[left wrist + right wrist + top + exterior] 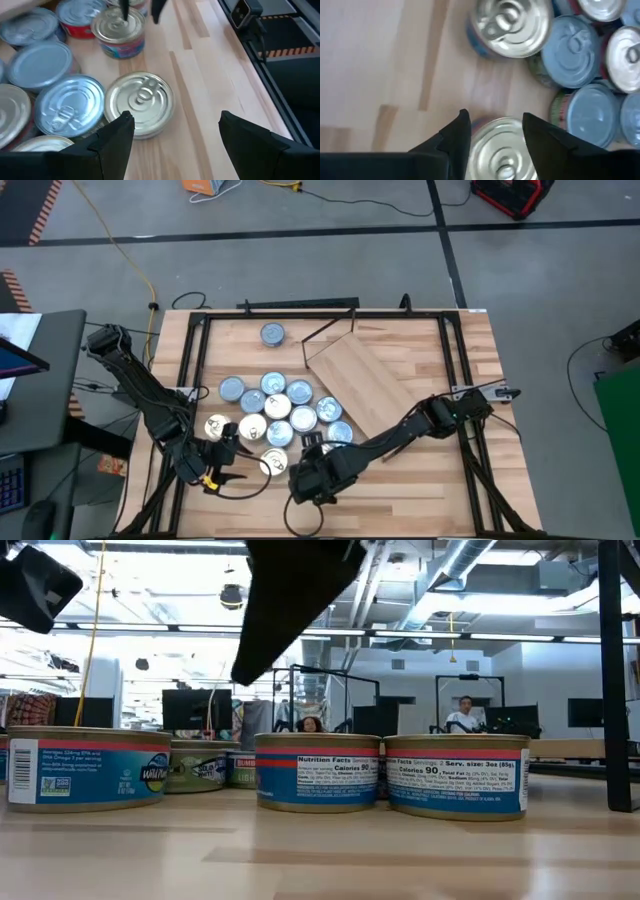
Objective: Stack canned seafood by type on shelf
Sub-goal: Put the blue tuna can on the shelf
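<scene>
High view. The tin cluster (275, 412) sits in the middle of the table, just beside the shelf (362, 385), which lies flat and skewed inside the dark frame. Nothing is on its board yet. One lone tin (272, 334) stands apart, beyond the cluster on the side away from me. My left gripper (222, 465) is at the cluster's near-left edge; my right gripper (312, 463) hangs over its near-right edge, between the cluster and the shelf's near corner. Both arms crowd the same pile, so I judge they must take turns.

Low view. Blue-labelled tins (318, 772) stand in a row on the planks, none stacked. A dark arm link hangs down over them; I cannot tell whose.

Left wrist view. My left fingers (112, 137) are spread wide with nothing between them, beside a silver-lidded tin (139, 102) at the cluster's edge. The tin is off to one side, not centred, so I read this arm as waiting.

Right wrist view. My right fingers (458, 131) are parted above an outlying tin (501, 150), apparently not clamped yet. An edge tin gives the fingers room, I judge; a blue-sided neighbour (512, 22) stands well apart from it.
</scene>
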Robot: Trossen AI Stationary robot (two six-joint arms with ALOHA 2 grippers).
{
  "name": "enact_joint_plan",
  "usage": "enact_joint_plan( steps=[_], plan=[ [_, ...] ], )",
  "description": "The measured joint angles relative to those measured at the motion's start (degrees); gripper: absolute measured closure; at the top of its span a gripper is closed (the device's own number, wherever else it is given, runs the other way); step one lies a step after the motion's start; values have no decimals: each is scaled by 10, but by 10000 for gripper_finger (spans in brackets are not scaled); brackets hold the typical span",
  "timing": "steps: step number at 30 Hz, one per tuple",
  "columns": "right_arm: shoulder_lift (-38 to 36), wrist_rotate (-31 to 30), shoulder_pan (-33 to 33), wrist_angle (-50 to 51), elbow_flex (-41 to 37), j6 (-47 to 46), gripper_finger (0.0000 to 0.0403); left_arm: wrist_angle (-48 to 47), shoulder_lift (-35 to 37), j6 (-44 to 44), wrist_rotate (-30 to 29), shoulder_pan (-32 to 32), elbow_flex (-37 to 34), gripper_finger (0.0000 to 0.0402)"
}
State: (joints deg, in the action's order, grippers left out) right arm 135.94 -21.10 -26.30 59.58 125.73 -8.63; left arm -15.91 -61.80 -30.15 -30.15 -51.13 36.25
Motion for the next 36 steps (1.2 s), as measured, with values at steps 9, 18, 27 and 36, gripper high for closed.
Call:
enact_joint_plan(
  steps=[9,18,27,36],
  plan=[
    [2,7,-3,45,-3,-6,248,0,0,3,-6,0,0,123],
    [3,6,-11,32,-25,14,278,0,0,10,-8,0,0,123],
    [3,-3,-16,-6,-78,11,281,0,0,19,-18,0,0,123],
    [0,-41,-35,-37,-110,55,319,2,0,23,-21,0,0,123]
  ],
)
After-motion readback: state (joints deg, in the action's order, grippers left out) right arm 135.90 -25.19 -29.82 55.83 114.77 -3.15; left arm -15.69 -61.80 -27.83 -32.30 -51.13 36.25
